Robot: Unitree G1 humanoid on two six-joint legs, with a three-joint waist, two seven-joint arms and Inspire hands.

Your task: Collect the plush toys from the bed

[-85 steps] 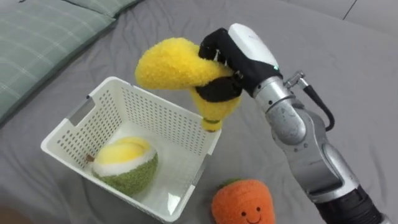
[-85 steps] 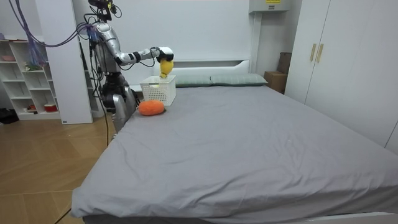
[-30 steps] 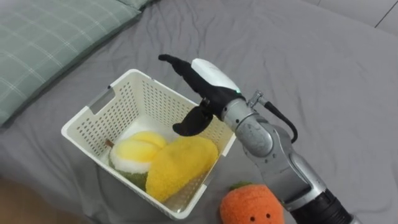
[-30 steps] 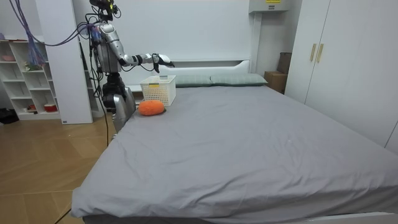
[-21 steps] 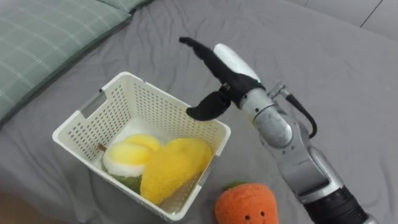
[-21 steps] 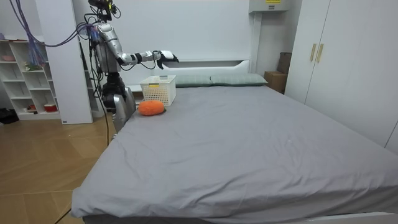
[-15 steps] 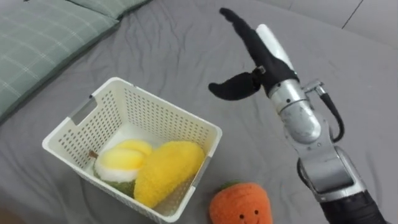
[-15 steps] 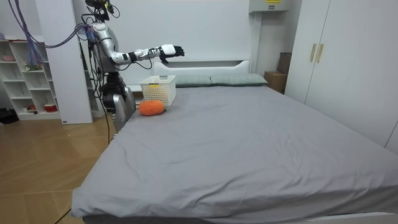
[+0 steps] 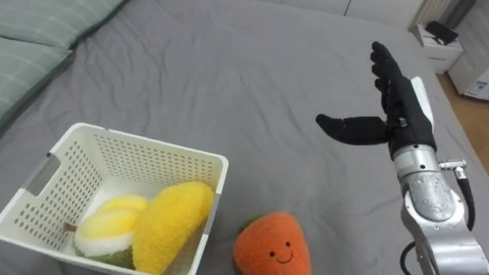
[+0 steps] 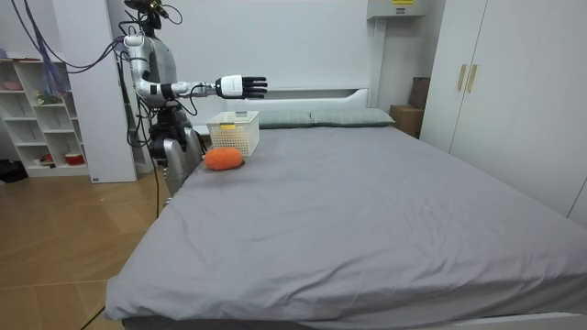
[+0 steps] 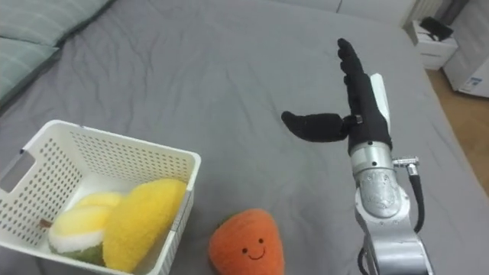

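A white slotted basket (image 9: 137, 160) (image 11: 114, 156) (image 10: 234, 133) sits on the grey bed at my lower left. Inside it lie a yellow plush toy (image 9: 172, 223) (image 11: 144, 210) and a green-and-yellow plush fruit (image 9: 105, 229) (image 11: 75, 221). An orange carrot plush with a smiling face (image 9: 275, 244) (image 11: 247, 243) (image 10: 223, 159) rests on the sheet just right of the basket. My right hand (image 9: 401, 111) (image 11: 361, 99) (image 10: 240, 86) is raised above the bed to the right, open, fingers straight, thumb spread, holding nothing.
A green checked pillow (image 9: 34, 38) (image 11: 30, 30) lies at the upper left. Grey sheet (image 9: 229, 76) spreads wide beyond the basket. A bedside unit (image 9: 439, 42) stands off the bed's far right. In the room view I stand at the bed's head corner by white shelves (image 10: 41, 110).
My right hand let go of the yellow plush, which now lies in the basket. The open hand then rose and swung right, away from the basket. The view shifted right.
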